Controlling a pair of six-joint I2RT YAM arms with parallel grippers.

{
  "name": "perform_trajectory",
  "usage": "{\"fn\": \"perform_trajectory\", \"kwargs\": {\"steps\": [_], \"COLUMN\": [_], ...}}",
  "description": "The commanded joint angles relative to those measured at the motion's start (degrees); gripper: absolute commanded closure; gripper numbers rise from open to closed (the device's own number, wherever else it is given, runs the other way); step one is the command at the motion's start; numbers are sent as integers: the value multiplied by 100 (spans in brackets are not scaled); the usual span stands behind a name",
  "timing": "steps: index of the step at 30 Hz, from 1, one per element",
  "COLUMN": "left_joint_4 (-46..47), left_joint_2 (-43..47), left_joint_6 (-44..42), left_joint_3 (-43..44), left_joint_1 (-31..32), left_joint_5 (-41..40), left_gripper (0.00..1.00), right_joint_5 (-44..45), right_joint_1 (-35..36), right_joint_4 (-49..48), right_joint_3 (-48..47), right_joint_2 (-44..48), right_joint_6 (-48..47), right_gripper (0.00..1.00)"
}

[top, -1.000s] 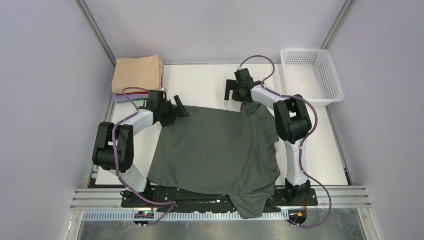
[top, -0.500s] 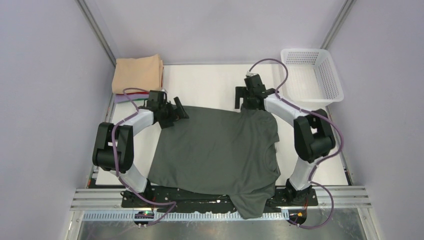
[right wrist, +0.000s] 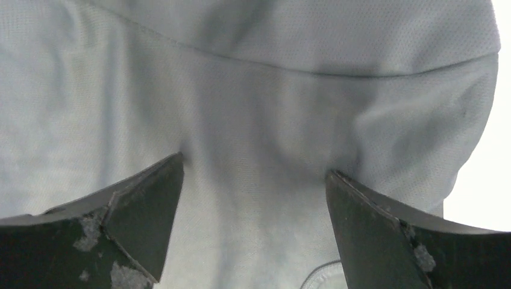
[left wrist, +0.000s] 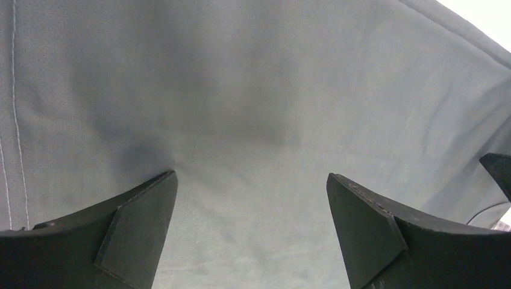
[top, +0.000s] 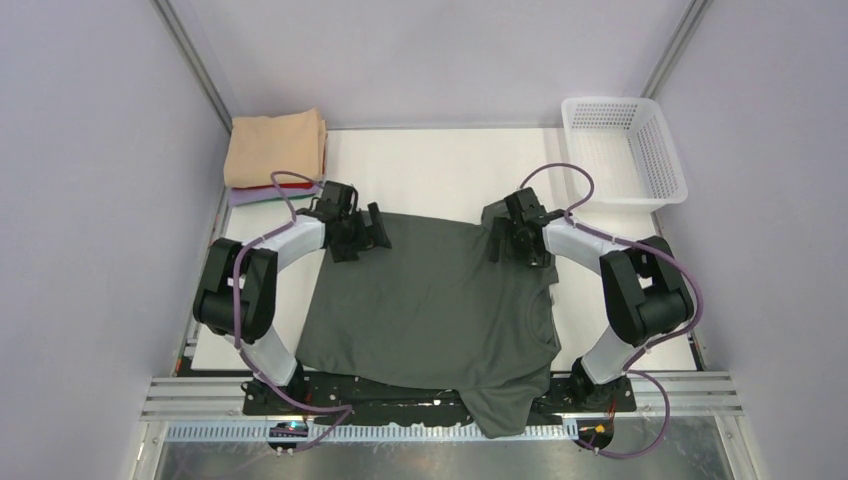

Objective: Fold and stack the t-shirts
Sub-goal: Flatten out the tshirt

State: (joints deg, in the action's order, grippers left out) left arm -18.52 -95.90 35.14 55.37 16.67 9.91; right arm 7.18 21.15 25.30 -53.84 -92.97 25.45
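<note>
A dark charcoal-grey t-shirt [top: 430,305] lies spread on the white table, its near end hanging over the front edge. My left gripper [top: 362,232] is open on the shirt's far left corner, and grey cloth [left wrist: 253,108] fills the left wrist view between its fingers [left wrist: 141,211]. My right gripper [top: 512,238] is open on the shirt's far right part, its fingers [right wrist: 147,205] pressing into the cloth [right wrist: 259,120]. A folded peach-tan shirt [top: 275,145] lies on a stack at the far left, with red [top: 285,187] and pale lavender [top: 245,197] edges showing below it.
A white plastic mesh basket [top: 622,150] stands at the far right corner. The white table top [top: 420,165] shows bare beyond the shirt. Grey walls and metal posts close in both sides. The arm bases sit on a rail at the near edge.
The right gripper moved from beyond the shirt's far edge toward me and to the right, down onto the cloth. The left gripper shifted slightly right onto the shirt's corner.
</note>
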Motion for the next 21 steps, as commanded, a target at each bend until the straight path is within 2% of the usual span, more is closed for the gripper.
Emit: {"fn": "perform_trajectory", "kwargs": {"steps": [1, 10, 13, 15, 17, 21], "left_joint_4": [-34, -477, -929, -1157, -939, -1090], "left_joint_2": [-609, -1543, -1761, -1819, -1854, -2320], "left_joint_6": [87, 294, 312, 291, 338, 497], "left_joint_3": [403, 1527, 2127, 2351, 2414, 2984], "left_joint_1": [-135, -533, -592, -610, -616, -695], "left_joint_5": [-113, 12, 87, 202, 162, 370], "left_gripper": [0, 0, 0, 0, 0, 0], "right_joint_5": [-164, -805, -1007, -1035, -1026, -942], "right_joint_1": [-199, -673, -814, -868, -894, -939], "right_joint_4": [-363, -352, -226, -127, -52, 121], "right_joint_3": [-321, -1501, -2135, -2519, -2909, -3571], "right_joint_2": [-542, -1490, -1883, -2120, -2370, -2755], "right_joint_6": [164, 41, -97, -185, -245, -242], "right_gripper": [5, 5, 5, 5, 5, 5]}}
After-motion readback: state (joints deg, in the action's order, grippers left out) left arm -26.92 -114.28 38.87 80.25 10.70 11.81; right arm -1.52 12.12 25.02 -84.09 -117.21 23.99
